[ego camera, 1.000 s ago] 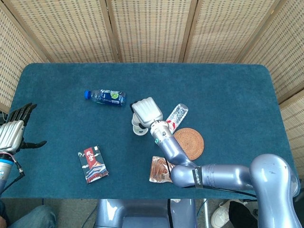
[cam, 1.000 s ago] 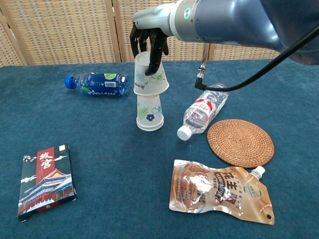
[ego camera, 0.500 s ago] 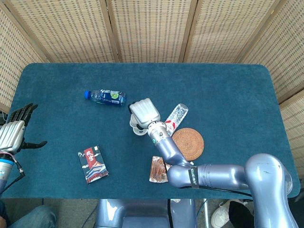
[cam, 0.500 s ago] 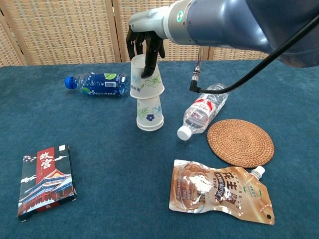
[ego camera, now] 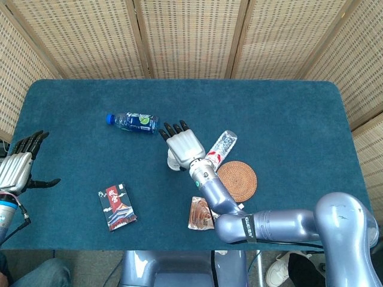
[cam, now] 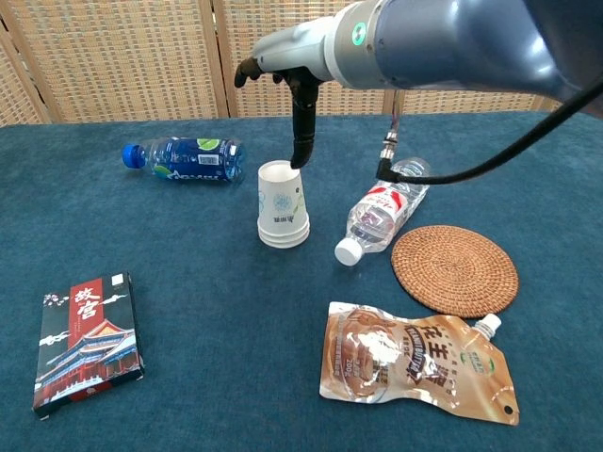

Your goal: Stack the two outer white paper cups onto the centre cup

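Blue felt table (ego camera: 287, 113) (woven screens (ego camera: 185, 36) behind)

Right hand (ego camera: 185, 144) hides most of cup stack (ego camera: 174, 162) in head view.

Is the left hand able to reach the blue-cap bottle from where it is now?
Probably yes, though it is a stretch. The left hand sits open at the table's edge, and only bare cloth lies between it and the bottle; the card box lies nearer the front.
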Available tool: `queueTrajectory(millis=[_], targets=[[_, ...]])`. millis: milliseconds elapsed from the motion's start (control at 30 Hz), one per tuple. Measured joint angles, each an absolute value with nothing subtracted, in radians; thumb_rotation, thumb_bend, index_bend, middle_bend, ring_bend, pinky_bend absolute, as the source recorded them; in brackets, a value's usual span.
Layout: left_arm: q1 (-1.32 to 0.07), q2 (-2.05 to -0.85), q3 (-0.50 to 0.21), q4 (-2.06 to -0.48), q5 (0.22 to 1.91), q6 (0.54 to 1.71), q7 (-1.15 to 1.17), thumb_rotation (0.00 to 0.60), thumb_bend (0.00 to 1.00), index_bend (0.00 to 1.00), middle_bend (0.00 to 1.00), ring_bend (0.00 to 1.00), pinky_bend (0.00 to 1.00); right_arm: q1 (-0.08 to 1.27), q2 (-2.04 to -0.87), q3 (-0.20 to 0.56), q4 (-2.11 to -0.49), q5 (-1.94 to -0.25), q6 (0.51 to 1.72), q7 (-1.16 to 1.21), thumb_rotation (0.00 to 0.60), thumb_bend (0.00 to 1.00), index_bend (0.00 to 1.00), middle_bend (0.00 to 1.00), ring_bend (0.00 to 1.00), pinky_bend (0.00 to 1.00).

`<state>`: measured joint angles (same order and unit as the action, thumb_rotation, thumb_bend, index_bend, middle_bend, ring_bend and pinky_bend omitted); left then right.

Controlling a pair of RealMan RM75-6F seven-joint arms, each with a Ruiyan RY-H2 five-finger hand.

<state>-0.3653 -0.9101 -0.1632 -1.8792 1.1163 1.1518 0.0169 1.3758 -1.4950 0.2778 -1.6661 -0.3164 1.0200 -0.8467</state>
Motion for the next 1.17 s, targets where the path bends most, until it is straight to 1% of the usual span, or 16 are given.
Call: queueTrajectory(millis=[100, 167, 300, 400, 500, 533, 633, 733, 833, 933, 1067, 1167], targets=[[-0.361, -0.908, -0.162, -1.882, 1.128, 1.158, 0.011, 0.600, 0.00, 0.00, 0.00, 0.00, 0.00, 1.349, -1.474, 0.256, -1.687, -0.363, 1.032, -0.834, 0.600, 0.00, 0.05, 0.01, 0.02, 0.00], [-0.359, -0.908, -0.161, -1.883, 1.135, 1.160, 0.008, 0.600, 0.00, 0.00, 0.00, 0.00, 0.00, 1.322, -1.454, 0.236, -1.702, -0.415, 1.042, -0.815, 0.600, 0.00, 0.05, 0.00, 0.00, 0.00], [-0.354, -0.909, -0.158, -1.886, 1.156, 1.170, 0.002, 0.600, 0.00, 0.00, 0.00, 0.00, 0.00, 1.254, -1.419, 0.193, -1.720, -0.562, 1.068, -0.751, 0.600, 0.00, 0.04, 0.00, 0.00, 0.00], [-0.345, -0.916, -0.150, -1.891, 1.189, 1.192, 0.009, 0.600, 0.00, 0.00, 0.00, 0.00, 0.00, 1.182, -1.391, 0.145, -1.713, -0.731, 1.108, -0.665, 0.600, 0.00, 0.03, 0.00, 0.00, 0.00], [-0.329, -0.936, -0.136, -1.889, 1.229, 1.236, 0.034, 0.600, 0.00, 0.00, 0.00, 0.00, 0.00, 1.090, -1.364, 0.084, -1.680, -0.939, 1.173, -0.542, 0.600, 0.00, 0.02, 0.00, 0.00, 0.00], [-0.324, -0.944, -0.131, -1.887, 1.241, 1.248, 0.044, 0.600, 0.00, 0.00, 0.00, 0.00, 0.00, 1.048, -1.352, 0.057, -1.661, -1.021, 1.204, -0.486, 0.600, 0.00, 0.01, 0.00, 0.00, 0.00], [-0.301, -0.973, -0.110, -1.876, 1.288, 1.293, 0.068, 0.600, 0.00, 0.00, 0.00, 0.00, 0.00, 0.916, -1.320, -0.010, -1.625, -1.185, 1.301, -0.349, 0.600, 0.00, 0.00, 0.00, 0.00, 0.00], [-0.273, -1.002, -0.089, -1.861, 1.330, 1.340, 0.081, 0.600, 0.00, 0.00, 0.00, 0.00, 0.00, 0.777, -1.286, -0.072, -1.613, -1.256, 1.407, -0.271, 0.600, 0.00, 0.00, 0.00, 0.00, 0.00], [-0.242, -1.019, -0.067, -1.842, 1.343, 1.368, 0.088, 0.600, 0.00, 0.00, 0.00, 0.00, 0.00, 0.665, -1.254, -0.126, -1.609, -1.286, 1.496, -0.216, 0.600, 0.00, 0.00, 0.00, 0.00, 0.00], [-0.212, -1.028, -0.052, -1.824, 1.361, 1.400, 0.082, 0.600, 0.00, 0.00, 0.00, 0.00, 0.00, 0.580, -1.233, -0.163, -1.587, -1.343, 1.562, -0.152, 0.600, 0.00, 0.00, 0.00, 0.00, 0.00], [-0.185, -1.035, -0.038, -1.801, 1.405, 1.445, 0.055, 0.600, 0.00, 0.00, 0.00, 0.00, 0.00, 0.481, -1.219, -0.195, -1.526, -1.417, 1.613, -0.068, 0.600, 0.00, 0.00, 0.00, 0.00, 0.00], [-0.171, -1.040, -0.029, -1.773, 1.427, 1.454, 0.023, 0.600, 0.00, 0.00, 0.00, 0.00, 0.00, 0.428, -1.209, -0.207, -1.488, -1.466, 1.632, -0.012, 0.600, 0.00, 0.00, 0.00, 0.00, 0.00]])
